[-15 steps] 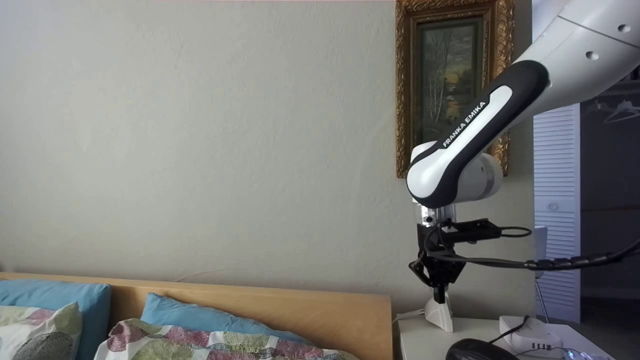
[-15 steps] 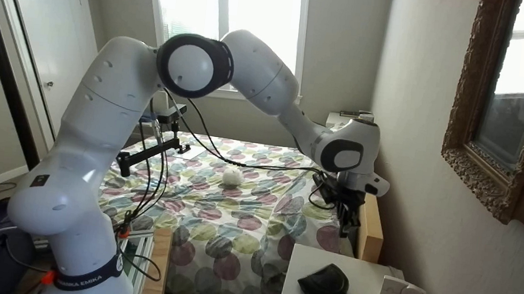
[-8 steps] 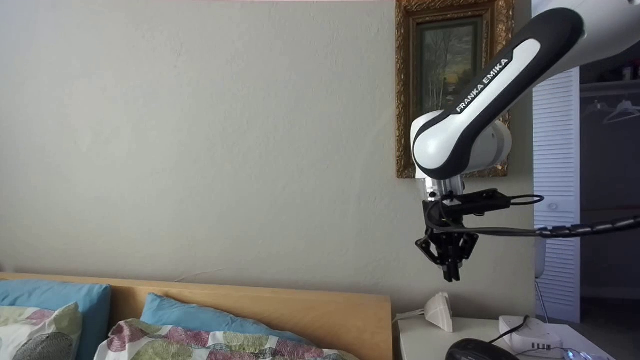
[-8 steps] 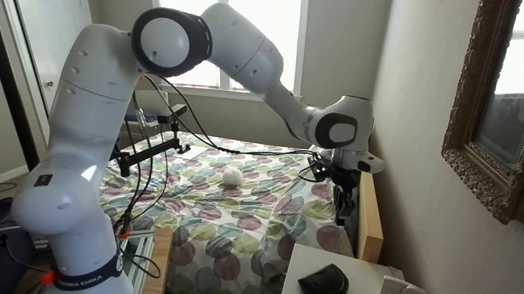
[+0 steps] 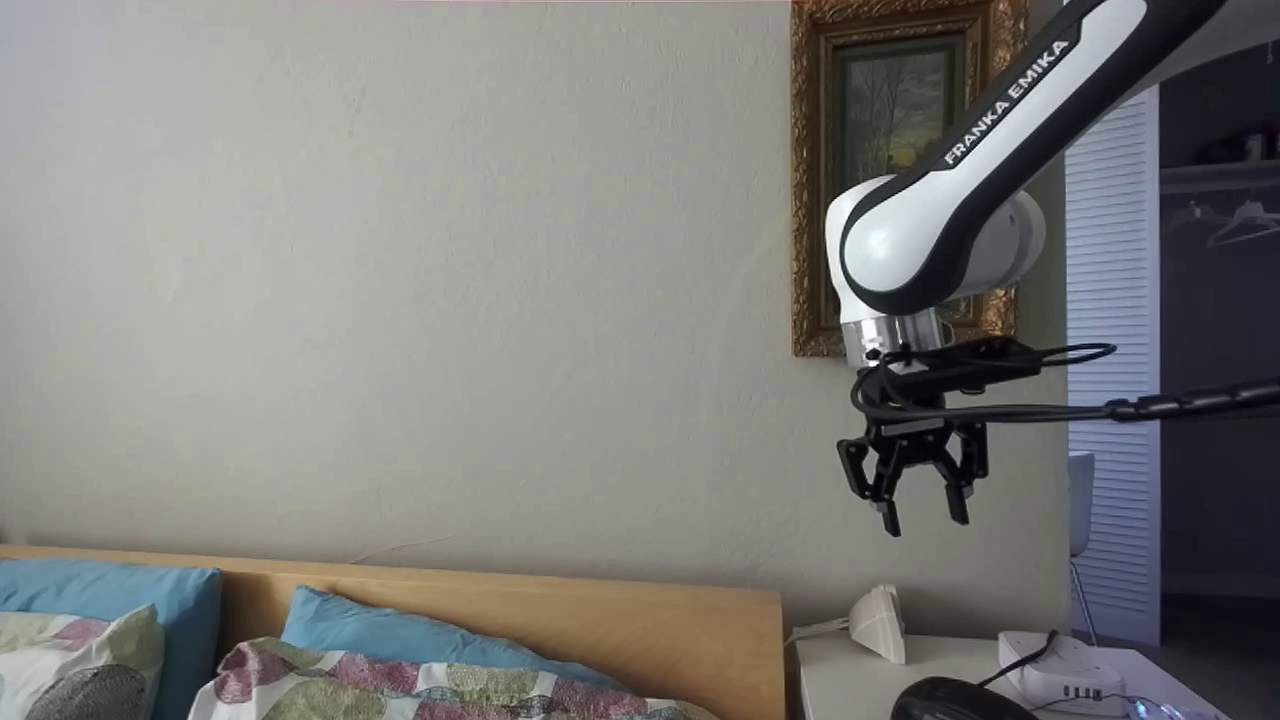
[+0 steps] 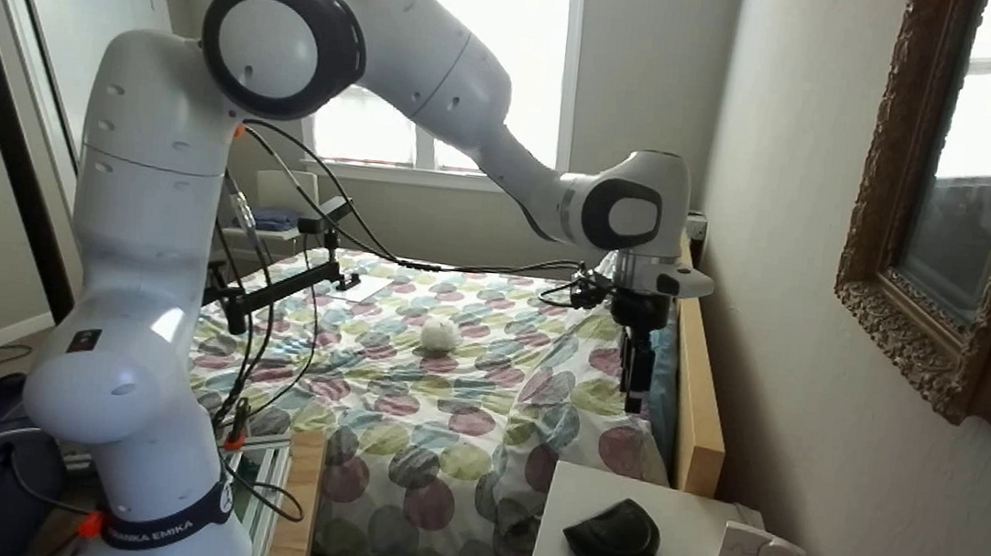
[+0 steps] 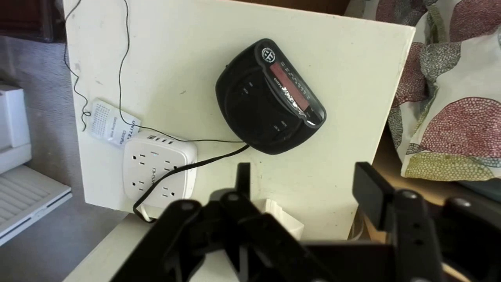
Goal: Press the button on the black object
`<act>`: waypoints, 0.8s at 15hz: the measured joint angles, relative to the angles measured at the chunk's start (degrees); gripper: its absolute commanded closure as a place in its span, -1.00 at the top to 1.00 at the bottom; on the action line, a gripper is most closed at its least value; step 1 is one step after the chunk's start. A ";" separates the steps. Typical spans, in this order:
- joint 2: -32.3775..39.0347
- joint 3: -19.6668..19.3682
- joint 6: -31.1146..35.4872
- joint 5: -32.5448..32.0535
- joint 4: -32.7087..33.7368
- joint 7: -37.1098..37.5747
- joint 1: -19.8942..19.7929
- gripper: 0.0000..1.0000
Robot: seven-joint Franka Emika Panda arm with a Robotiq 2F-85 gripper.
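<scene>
- Hanging in mid-air now, with the claw (image 5: 925,513) pointed down and spread wide, showing white tabletop (image 7: 176,51) through the gap in the wrist view.
- Over to the black object (image 7: 254,105): down below the claw, resting on that tabletop, out past the tips in the wrist view and well apart from them.
- Sporting a rounded outline, a reddish strip (image 7: 287,84), a round emblem (image 7: 268,55) and pale markings up top, mostly too small to read.
- Trailing a black cord (image 7: 211,159) off to the left of the claw in the wrist view, across a white outlet block (image 7: 158,160).
- Farther left of the claw there, just beside the outlet block: a small printed packet (image 7: 109,121).
- Low beneath the claw in an exterior view: a white wedge-shaped object (image 5: 877,625), standing on the tabletop.
- Swinging the eye right of the claw in the wrist view: patterned bedding (image 7: 462,129), beyond the tabletop's edge.
- Left of the claw and lower in an exterior view: wooden headboard (image 5: 600,610), blue pillows (image 5: 400,630) in front.
- Up above the claw, partly covered by the white arm (image 5: 890,245): a gold-framed painting (image 5: 900,110).
- And left of the claw in an exterior view, on the bed (image 6: 393,378): a fluffy white ball (image 6: 439,335).
</scene>
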 measured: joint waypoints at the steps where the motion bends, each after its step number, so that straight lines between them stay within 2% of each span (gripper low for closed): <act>1: -0.74 0.14 -0.01 0.00 -0.37 0.92 0.00 1.00; 5: -3.68 0.83 -0.01 -0.04 -1.70 3.94 -0.09 1.00; 12: -3.19 1.00 -0.01 -0.04 -1.67 3.94 -0.40 1.00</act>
